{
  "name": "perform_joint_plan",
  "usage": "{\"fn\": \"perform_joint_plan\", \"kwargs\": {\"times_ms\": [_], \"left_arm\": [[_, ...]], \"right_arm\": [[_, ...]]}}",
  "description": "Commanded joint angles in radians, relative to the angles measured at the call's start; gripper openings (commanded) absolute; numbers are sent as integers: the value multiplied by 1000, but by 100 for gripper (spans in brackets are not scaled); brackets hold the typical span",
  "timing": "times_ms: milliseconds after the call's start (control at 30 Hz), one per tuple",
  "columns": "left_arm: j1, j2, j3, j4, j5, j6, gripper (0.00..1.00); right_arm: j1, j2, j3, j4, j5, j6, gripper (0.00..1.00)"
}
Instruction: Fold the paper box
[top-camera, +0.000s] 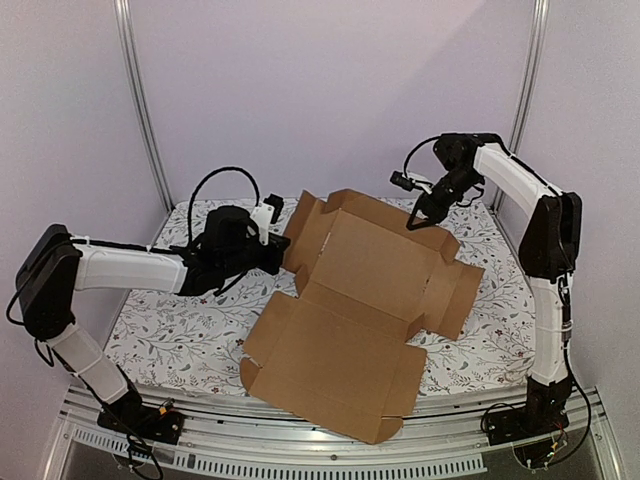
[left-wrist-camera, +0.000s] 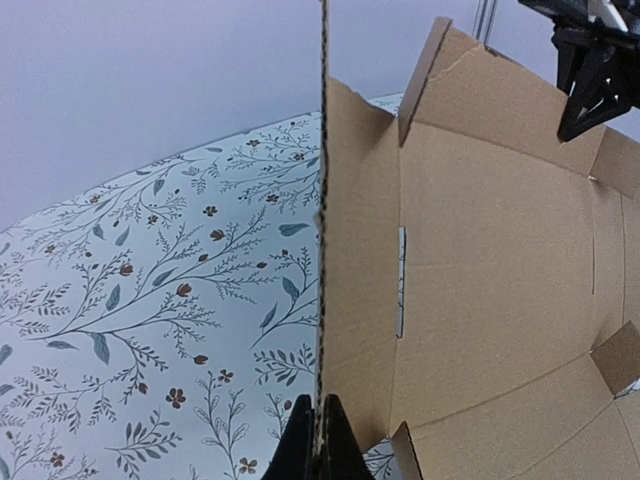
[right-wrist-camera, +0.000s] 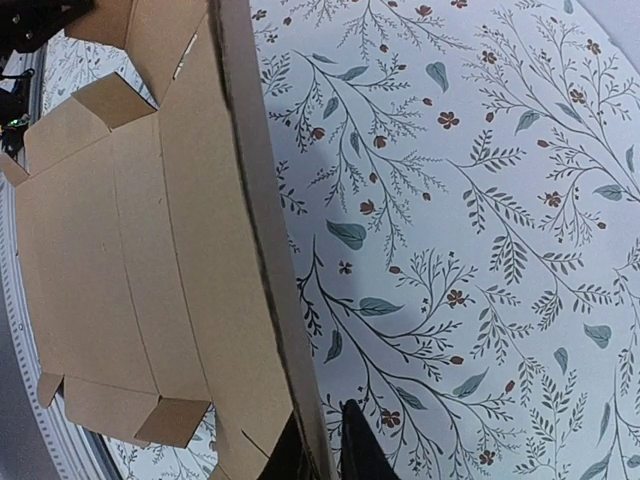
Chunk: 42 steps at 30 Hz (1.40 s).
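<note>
**Top ext.:** the paper box (top-camera: 350, 300) lies opened out mid-table on a floral cloth (top-camera: 170, 330), with the near panel flat and the L side flap and far wall raised. The left gripper (top-camera: 272, 248) is at the L flap and the right gripper (top-camera: 418, 218) at the far-R wall. Step in hand, by judgement, is standing the walls up round the base panel. The next move prob. calls for the left gripper to open and let go of its flap. **L wrist:** its fingers (left-wrist-camera: 338, 452) are clamped on the flap's corrugated edge, seen edge-on and upright. This view shows a slit (left-wrist-camera: 402, 280) in the crease. **R wrist:** its fingers (right-wrist-camera: 362, 450) sit either side of the wall edge, close against it. Whether they actually pinch it cannot be told. This view alone shows the wall's outer face and the cloth beyond it.
</note>
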Motion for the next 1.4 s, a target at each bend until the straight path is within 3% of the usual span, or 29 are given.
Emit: {"fn": "perform_joint_plan", "kwargs": {"times_ms": [0, 67, 233, 333, 433, 633, 800, 1067, 1200, 1367], "left_arm": [[-15, 18, 14, 20, -6, -36, 0], [-18, 13, 8, 1, 11, -47, 5], [-40, -91, -83, -30, 20, -90, 50], [-43, -222, -184, -47, 40, -124, 62], [-43, -369, -277, -107, 52, -153, 68], [-37, -609, -461, -124, -111, -233, 73], [-4, -639, -519, -161, -249, -285, 67], [26, -453, -472, -147, -249, -278, 63], [41, -306, -391, -160, -248, -221, 59], [46, -184, -347, -34, -75, -137, 57]], "right_arm": [[30, -100, -76, 13, -13, 30, 5], [50, -122, -119, 44, 19, 27, 2], [138, -222, -270, 184, 223, -23, 0], [195, -278, -331, 271, 350, -73, 0], [241, -290, -336, 317, 458, -138, 0], [315, -294, -345, 430, 603, -248, 0], [379, -342, -456, 544, 666, -338, 0], [484, -528, -750, 711, 705, -441, 0], [503, -567, -796, 718, 737, -451, 0], [506, -575, -815, 714, 722, -438, 0]]}}
